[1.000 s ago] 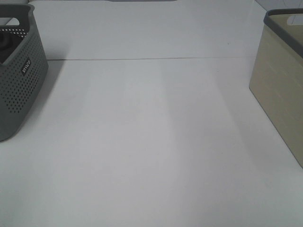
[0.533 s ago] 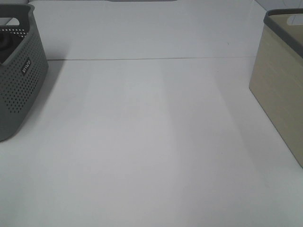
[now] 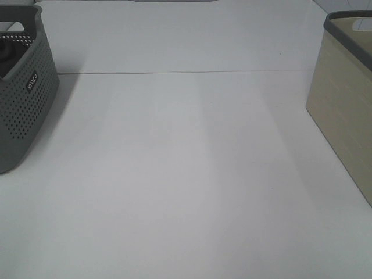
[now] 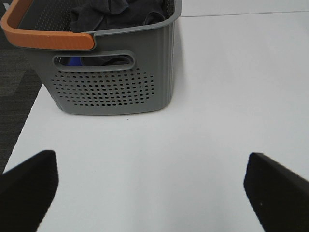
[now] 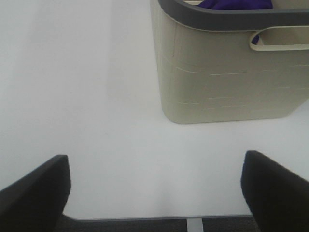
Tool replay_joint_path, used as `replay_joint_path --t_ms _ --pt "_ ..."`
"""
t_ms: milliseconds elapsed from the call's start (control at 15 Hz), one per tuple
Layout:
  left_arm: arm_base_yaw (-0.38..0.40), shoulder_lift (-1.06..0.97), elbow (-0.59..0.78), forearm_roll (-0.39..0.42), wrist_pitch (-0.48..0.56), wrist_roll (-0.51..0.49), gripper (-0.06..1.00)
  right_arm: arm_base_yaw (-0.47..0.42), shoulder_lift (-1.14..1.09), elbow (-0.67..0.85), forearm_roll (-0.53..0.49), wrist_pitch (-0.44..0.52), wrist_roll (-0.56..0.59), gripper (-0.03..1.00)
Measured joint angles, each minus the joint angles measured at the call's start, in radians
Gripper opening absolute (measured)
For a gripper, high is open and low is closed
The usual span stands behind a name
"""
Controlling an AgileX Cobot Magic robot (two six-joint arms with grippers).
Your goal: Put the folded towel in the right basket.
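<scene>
The right basket (image 3: 343,99) is beige with a dark grey rim and stands at the table's right edge. In the right wrist view this basket (image 5: 227,72) holds a purple cloth (image 5: 236,4), of which only the top shows. No towel lies on the table. The left basket (image 3: 23,93) is grey and perforated; in the left wrist view this basket (image 4: 116,72) holds dark grey cloth (image 4: 116,12). My left gripper (image 4: 153,186) is open and empty, a short way from the grey basket. My right gripper (image 5: 155,193) is open and empty, near the beige basket. Neither gripper shows in the exterior view.
The grey basket has an orange handle (image 4: 43,36) and a blue item (image 4: 73,61) showing through its side slot. The white table (image 3: 186,174) has a seam line across its far part. The table's edge (image 5: 145,217) lies just below my right gripper.
</scene>
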Motion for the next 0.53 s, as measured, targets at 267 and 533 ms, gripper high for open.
replay_joint_path --t_ms 267,533 --pt "0.0 0.0 0.0 0.0 0.0 0.0 0.99 0.0 0.0 0.0 -0.014 -0.002 0.024 0.92" --pt "0.0 0.0 0.0 0.0 0.0 0.0 0.99 0.004 0.0 0.0 -0.015 -0.002 0.027 0.92"
